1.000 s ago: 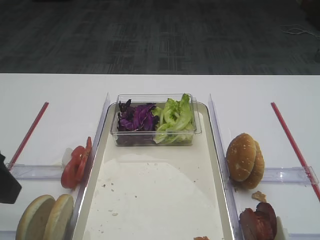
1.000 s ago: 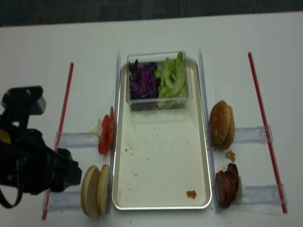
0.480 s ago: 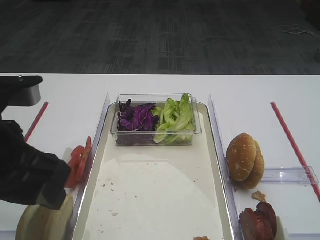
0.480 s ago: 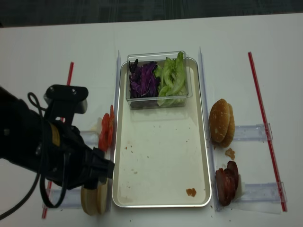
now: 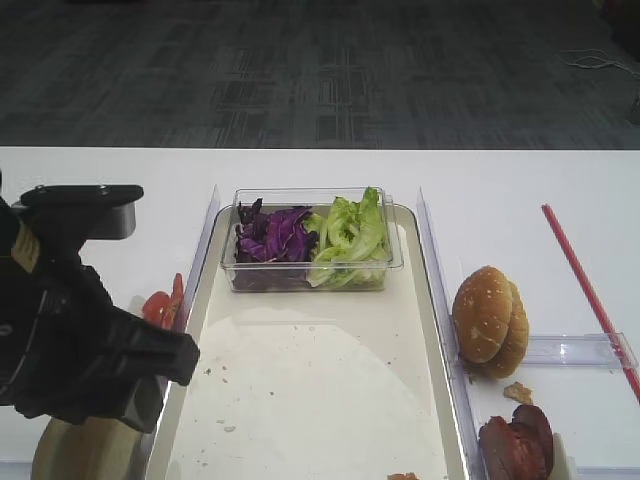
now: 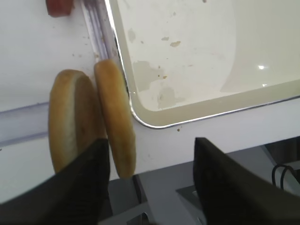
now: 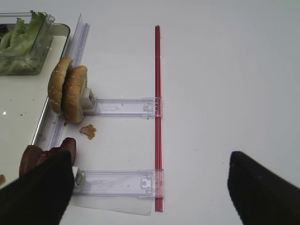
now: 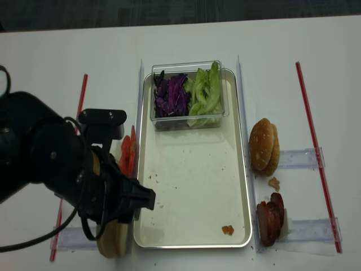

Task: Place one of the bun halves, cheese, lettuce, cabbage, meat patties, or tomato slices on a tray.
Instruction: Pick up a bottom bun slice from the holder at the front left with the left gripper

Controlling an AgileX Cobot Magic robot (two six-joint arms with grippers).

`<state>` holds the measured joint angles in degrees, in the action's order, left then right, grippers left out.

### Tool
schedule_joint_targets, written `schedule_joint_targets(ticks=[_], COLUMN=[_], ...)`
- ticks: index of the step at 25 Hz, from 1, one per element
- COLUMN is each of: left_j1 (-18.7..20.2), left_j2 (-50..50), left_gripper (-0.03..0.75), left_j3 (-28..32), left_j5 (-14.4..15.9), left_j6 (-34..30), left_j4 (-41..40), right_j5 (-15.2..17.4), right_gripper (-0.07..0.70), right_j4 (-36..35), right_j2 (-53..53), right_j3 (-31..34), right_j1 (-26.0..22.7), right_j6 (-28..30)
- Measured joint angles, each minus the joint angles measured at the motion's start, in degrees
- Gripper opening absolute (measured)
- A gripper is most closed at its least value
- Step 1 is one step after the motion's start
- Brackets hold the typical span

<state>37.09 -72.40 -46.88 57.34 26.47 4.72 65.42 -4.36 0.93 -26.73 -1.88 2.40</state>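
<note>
Two pale bun halves (image 6: 117, 117) stand on edge just left of the tray (image 6: 197, 101), at its near corner. My left gripper (image 6: 152, 187) hangs over them, open, and the lower end of the right half sits between its fingers (image 6: 79, 187), close to the left one. In the high views the left arm (image 8: 67, 169) hides the far part of the bun halves (image 8: 113, 241). Tomato slices (image 5: 160, 305) lean against the tray's left rim. Cabbage (image 5: 270, 235) and lettuce (image 5: 350, 235) fill a clear box. Meat patties (image 7: 35, 157) lie beside my open right gripper (image 7: 150, 197). I cannot make out the cheese.
Two golden-brown speckled buns (image 5: 490, 320) stand on edge right of the tray, with a crumb (image 7: 87, 131) near them. Red strips (image 7: 158, 117) and clear plastic rails (image 7: 122, 107) run along both sides of the table. The clear box (image 8: 187, 96) sits at the tray's far end.
My left arm has swung in from the left edge of the table to above the bun halves and now covers the far part of them. The food has not moved.
</note>
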Motion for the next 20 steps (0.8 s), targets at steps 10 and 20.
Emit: schedule_joint_targets(ticks=[10, 20], left_j1=[0.0, 0.0], left_j2=[-3.65, -7.02], left_gripper=[0.342, 0.34], left_j3=[-0.12, -0.25], left_j5=[-0.52, -1.45], left_j6=[2.8, 2.94], left_j4=[-3.7, -4.03], right_j5=[0.0, 0.0], right_gripper=[0.693, 0.693], right_j4=[0.0, 0.0], right_j2=[0.0, 0.0], right_j3=[0.0, 0.0], right_j1=[0.0, 0.0], right_j6=[0.0, 0.0])
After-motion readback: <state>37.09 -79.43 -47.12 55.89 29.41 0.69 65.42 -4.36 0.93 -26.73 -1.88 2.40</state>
